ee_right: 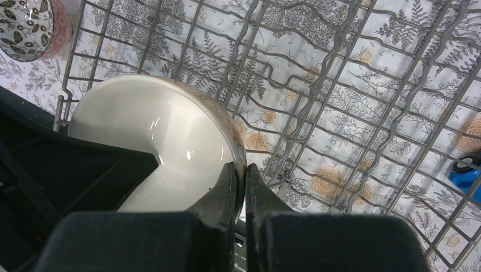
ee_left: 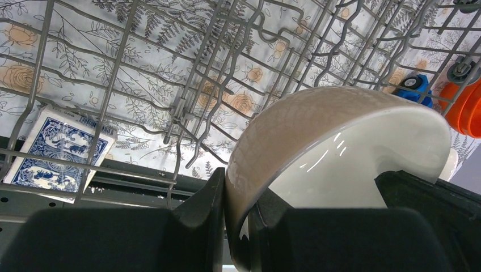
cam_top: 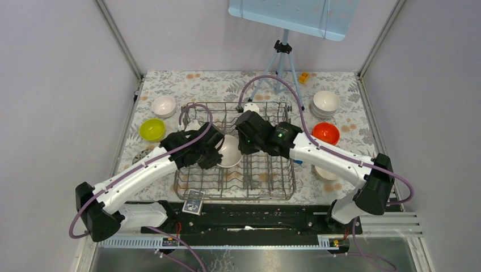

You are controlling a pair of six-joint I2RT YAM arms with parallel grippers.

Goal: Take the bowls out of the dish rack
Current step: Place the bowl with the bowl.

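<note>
- Now finding the floral-patterned table (cam_top: pixel 227 85) carrying the dish rack (cam_top: pixel 266 182) at its middle, close to the arm bases.
- Reaching into the rack from the left: left gripper (cam_top: pixel 214 154) (ee_left: pixel 238 192), pinching the rim of a beige bowl (cam_top: pixel 230 150) (ee_left: pixel 340 153) at a narrow gap (one finger on each side of the wall in its wrist view).
- Reaching in from the right: right gripper (cam_top: pixel 245 144) (ee_right: pixel 239 181), clamping almost fully together on the opposite rim of that same bowl (ee_right: pixel 153 130).
- Held open side up over the tines, left of the rack's centre: the beige bowl (touching the wires or not, impossible to tell).
- Sitting outside on the table: a white bowl (cam_top: pixel 163 105) and a lime-yellow bowl (cam_top: pixel 152 129) left of the rack, a white stack (cam_top: pixel 326 102) and an orange-red bowl (cam_top: pixel 325 133) right of it.
- Lying by the rack's near-left corner: a blue-backed card deck (cam_top: pixel 193 203) (ee_left: pixel 57 153).
</note>
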